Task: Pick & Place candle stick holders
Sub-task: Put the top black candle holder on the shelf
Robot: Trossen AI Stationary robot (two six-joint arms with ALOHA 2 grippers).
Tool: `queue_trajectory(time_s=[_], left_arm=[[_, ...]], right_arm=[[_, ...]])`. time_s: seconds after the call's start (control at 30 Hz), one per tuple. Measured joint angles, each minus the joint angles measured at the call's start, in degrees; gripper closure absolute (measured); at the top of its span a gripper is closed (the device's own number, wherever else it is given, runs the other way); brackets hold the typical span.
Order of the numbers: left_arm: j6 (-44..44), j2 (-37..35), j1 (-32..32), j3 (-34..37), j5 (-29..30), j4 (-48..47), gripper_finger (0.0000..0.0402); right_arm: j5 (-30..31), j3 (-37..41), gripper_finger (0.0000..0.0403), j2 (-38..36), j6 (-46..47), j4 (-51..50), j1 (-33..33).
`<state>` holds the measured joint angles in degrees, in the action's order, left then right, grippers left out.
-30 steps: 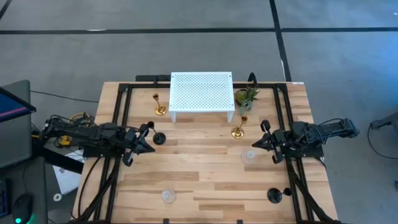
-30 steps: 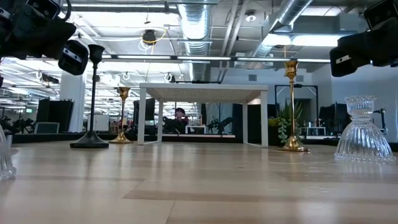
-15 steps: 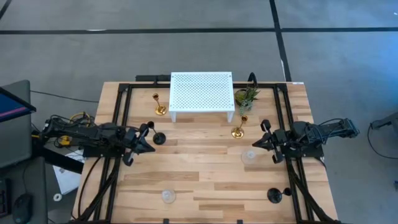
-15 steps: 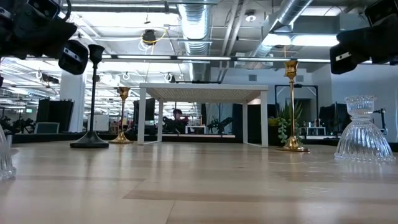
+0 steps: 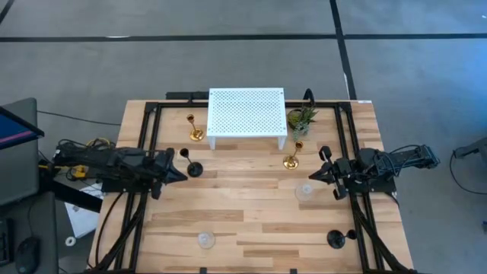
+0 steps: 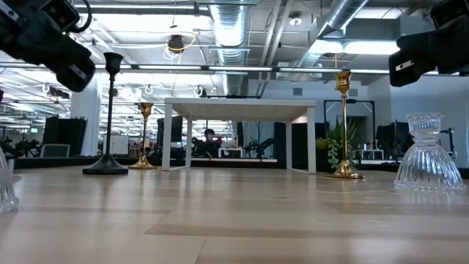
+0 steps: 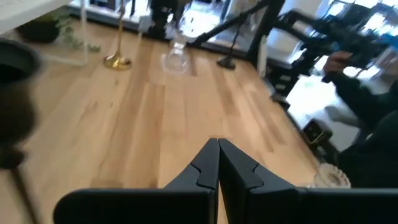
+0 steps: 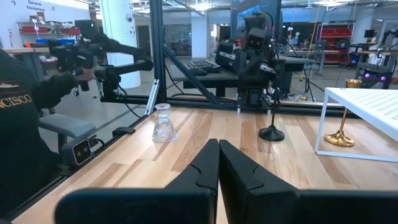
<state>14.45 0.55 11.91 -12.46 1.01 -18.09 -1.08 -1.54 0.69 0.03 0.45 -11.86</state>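
Observation:
Six candle stick holders stand upright on their round bases on the wooden table. The black ones are at the left (image 5: 195,169) and near right (image 5: 335,239). The gold ones are left of the white stand (image 5: 195,133) and near its right front leg (image 5: 291,161). The clear glass ones are at the near left (image 5: 205,240) and the right (image 5: 304,190). My left gripper (image 5: 181,174) is shut and empty just left of the left black holder (image 7: 12,93). My right gripper (image 5: 315,175) is shut and empty beside the right clear holder (image 6: 425,154).
A white perforated stand (image 5: 247,114) is at the table's far middle, with a small green potted plant (image 5: 300,120) at its right. Black frame rails (image 5: 144,144) run along both table sides. A person in dark clothes (image 8: 18,124) sits beyond the table.
My left gripper has turned about its wrist and moved a little toward the table's far side, staying beside the left black holder. The holders have not moved.

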Motion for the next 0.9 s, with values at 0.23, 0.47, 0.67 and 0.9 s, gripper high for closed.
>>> queue_trajectory(time_s=[0.23, 0.47, 0.67, 0.9], left_arm=[[-0.45, 0.72, 0.23, -3.3, 10.58, -8.56, 0.0398], [5.64, 7.45, 0.23, -0.25, 16.94, -8.63, 0.0398], [10.18, 15.45, 0.23, -0.23, 16.79, -8.48, 0.0398], [12.04, 21.53, 0.23, -0.23, 16.79, -8.45, 0.0399]], right_arm=[[0.02, 0.0, 0.0403, 0.0, 0.02, 0.0, 0.0], [0.02, -0.02, 0.0403, 0.0, 1.8, 0.0, 0.0], [0.02, -0.04, 0.0403, 0.0, 2.89, 0.0, 0.0], [0.02, -0.07, 0.0403, 0.0, 3.02, -0.02, 0.0]])
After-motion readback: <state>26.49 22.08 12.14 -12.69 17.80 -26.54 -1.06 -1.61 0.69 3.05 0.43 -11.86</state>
